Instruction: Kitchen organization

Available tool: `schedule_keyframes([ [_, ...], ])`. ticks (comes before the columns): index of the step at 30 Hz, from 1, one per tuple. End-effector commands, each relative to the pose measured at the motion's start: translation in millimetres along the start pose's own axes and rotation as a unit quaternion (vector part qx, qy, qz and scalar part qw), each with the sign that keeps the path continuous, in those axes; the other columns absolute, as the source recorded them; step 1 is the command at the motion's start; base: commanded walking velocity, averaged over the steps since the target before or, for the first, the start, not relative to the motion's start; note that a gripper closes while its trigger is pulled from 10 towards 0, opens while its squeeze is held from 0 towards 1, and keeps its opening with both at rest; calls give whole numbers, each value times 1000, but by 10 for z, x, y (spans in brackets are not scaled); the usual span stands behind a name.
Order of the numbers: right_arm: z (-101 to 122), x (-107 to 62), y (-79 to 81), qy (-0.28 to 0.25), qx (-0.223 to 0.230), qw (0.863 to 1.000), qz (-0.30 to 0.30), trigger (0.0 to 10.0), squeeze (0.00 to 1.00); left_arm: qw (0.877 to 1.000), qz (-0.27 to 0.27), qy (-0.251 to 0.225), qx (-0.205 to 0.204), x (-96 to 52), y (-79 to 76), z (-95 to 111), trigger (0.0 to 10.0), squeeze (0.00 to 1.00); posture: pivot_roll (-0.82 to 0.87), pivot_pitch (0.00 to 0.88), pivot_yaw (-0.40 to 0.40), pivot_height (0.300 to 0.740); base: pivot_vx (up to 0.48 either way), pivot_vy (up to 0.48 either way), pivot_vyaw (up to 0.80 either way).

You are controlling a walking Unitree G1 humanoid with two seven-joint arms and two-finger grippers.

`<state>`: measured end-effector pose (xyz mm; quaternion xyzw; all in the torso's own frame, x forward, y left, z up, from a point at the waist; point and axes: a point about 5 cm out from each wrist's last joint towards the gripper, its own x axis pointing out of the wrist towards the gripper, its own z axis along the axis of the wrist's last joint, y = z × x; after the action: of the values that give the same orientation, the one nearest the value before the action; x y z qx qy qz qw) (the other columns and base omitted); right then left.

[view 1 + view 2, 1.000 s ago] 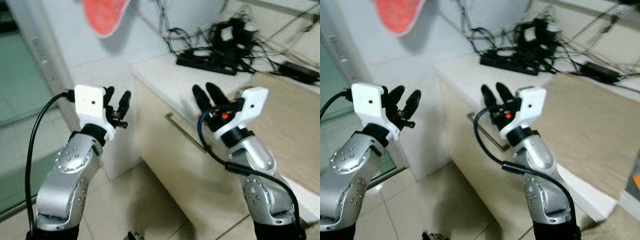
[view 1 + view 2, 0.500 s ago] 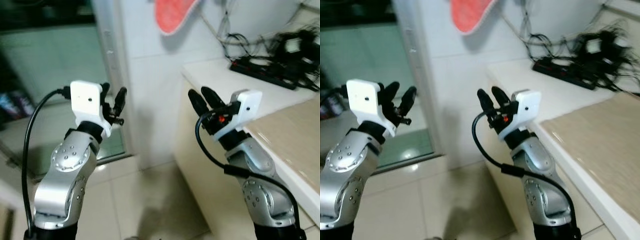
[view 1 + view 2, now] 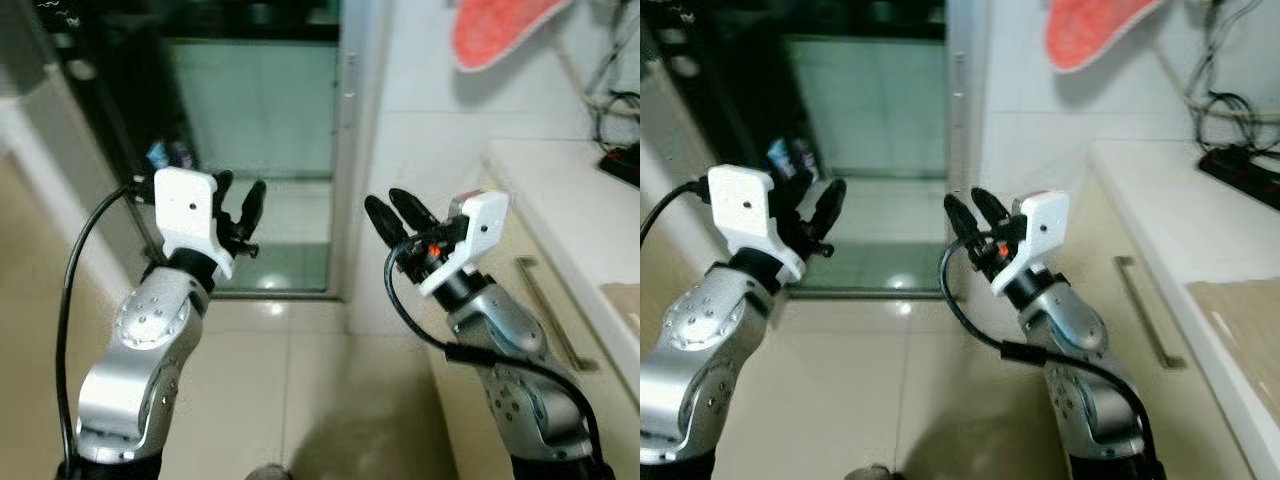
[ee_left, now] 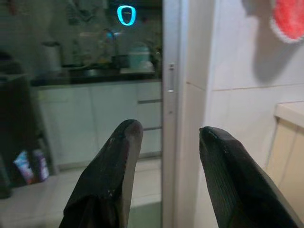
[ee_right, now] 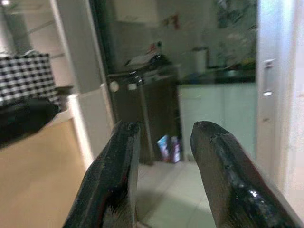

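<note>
Both arms are raised in front of me with nothing in them. My left gripper [image 3: 240, 195] is open at chest height on the left, its black fingers [image 4: 111, 175] pointing toward a glass sliding door [image 3: 265, 120]. To its right my right gripper [image 3: 392, 212] is open too, just left of a beige cabinet [image 3: 540, 330]. Through the glass, a kitchen counter with a sink and kettle [image 4: 95, 71] shows in the left wrist view.
A white countertop [image 3: 570, 190] with a black power strip [image 3: 1245, 170] and cables runs along the right. The cabinet has a metal bar handle [image 3: 548, 312]. A red-orange pad [image 3: 500, 30] hangs on the tiled wall. Beige floor tiles [image 3: 290, 400] lie ahead; small bottles [image 3: 165, 155] stand beyond the door.
The camera has swung left: the counter and cables slid to the right edge and the glass door came into view. Both grippers keep their pose, open and empty.
</note>
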<state>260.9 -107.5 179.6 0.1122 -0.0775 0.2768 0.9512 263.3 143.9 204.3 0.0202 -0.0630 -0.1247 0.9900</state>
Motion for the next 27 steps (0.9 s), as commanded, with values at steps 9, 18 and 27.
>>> schedule_keyframes([
  [9,-13,22,11,6,2,1000,12,10000,0,1000,1,-8,9,-2,13,38,10000,0,-36,0,-19,740,203,0,800],
  [18,-265,11,-108,45,11,999,-23,10000,0,999,26,38,-28,-23,44,-185,10000,0,-38,0,-21,740,146,0,444],
  [27,-1143,-187,-323,206,57,971,-103,10000,0,961,71,263,-50,-298,242,-1287,10000,0,-41,0,-17,740,0,0,0],
])
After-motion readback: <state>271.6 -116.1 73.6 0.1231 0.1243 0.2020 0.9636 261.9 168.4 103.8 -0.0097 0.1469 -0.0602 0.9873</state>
